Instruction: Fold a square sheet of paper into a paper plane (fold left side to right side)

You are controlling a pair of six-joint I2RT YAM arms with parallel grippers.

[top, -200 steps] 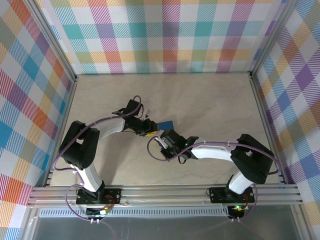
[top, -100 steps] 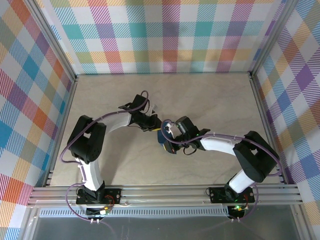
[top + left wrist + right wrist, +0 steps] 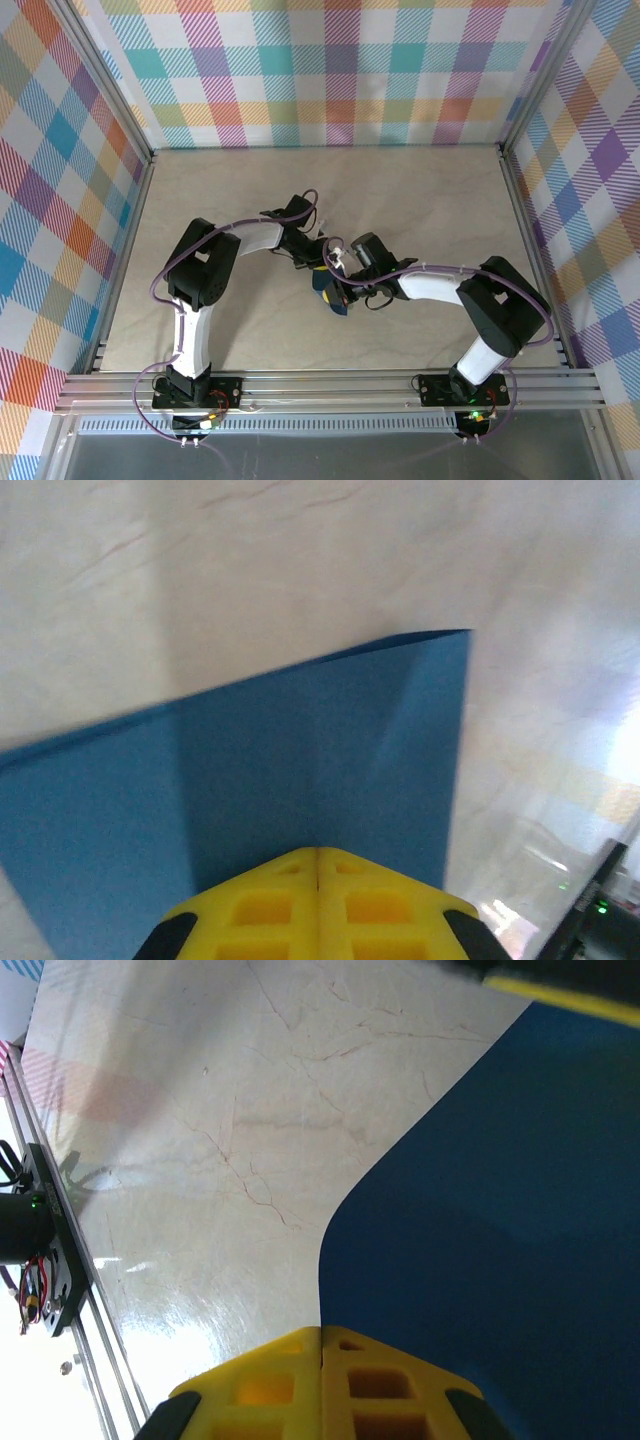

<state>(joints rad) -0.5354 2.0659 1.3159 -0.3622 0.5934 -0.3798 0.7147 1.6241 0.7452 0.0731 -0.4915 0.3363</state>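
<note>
The square sheet of paper (image 3: 331, 293) is dark blue and sits mid-table, bowed up between the two grippers. In the left wrist view the sheet of paper (image 3: 300, 750) spreads out from the closed yellow fingertips (image 3: 290, 880), shaded along one crease. My left gripper (image 3: 313, 263) is shut on its edge. My right gripper (image 3: 337, 277) is shut, and its tips pinch the sheet's edge. In the right wrist view the curved edge of the paper (image 3: 500, 1210) runs up from the seam of the closed fingers (image 3: 350, 1360). No paper plane shape shows.
The pale marbled tabletop (image 3: 400, 200) lies open around the grippers. Checked walls (image 3: 330, 70) close the back and both sides. A metal rail (image 3: 330, 388) runs along the near edge, also seen as the rail (image 3: 50, 1260) at the left of the right wrist view.
The left gripper has swung right and closed on the sheet. The right gripper has turned with the paper, which has shifted toward the near side and bowed up.
</note>
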